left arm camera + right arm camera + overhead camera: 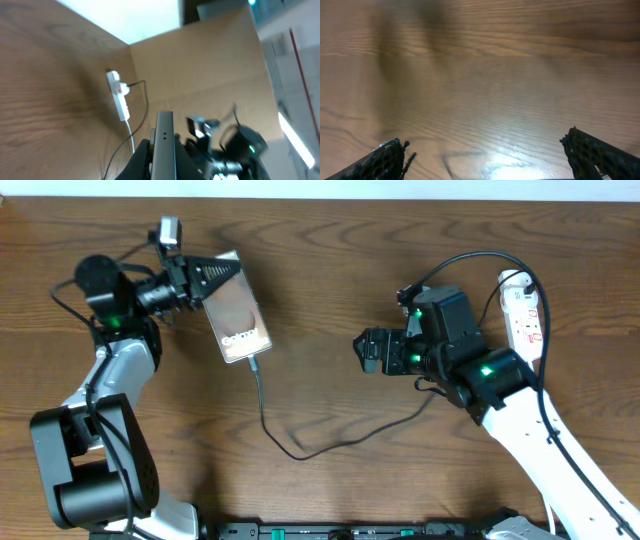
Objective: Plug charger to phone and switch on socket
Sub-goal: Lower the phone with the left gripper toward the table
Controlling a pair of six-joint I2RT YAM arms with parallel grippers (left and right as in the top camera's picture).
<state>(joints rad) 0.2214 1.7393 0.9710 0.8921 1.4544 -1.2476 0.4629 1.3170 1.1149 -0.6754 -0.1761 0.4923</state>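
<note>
Nearest the robot's bases, the charger (262, 408), a long thin black cable, is lying in a loose curve across the brown wooden counter (330, 280), running from beneath the right arm over to the left. Its small black plug tip (254, 364) is meeting the near short end of the phone (236, 315), a flat shiny brownish-grey slab with pale lettering at that end; I cannot tell whether the tip is fully seated.

Farther on, the left fingers (205, 275) are clamping the phone's far end. The left wrist view is showing its thin edge (164, 145) standing between them. The right fingers (366, 340) are standing wide apart and gripping nothing, hovering over bare wood well to the right of the phone. In the right wrist view their dark textured tips (385, 162) are sitting at the two lower corners.

Farthest back on the right, the socket (522, 315), a small white elongated power strip with red markings, is lying on the counter behind the right arm. A thin black cable is entering its side, and its white cord (131, 137) is trailing away.
</note>
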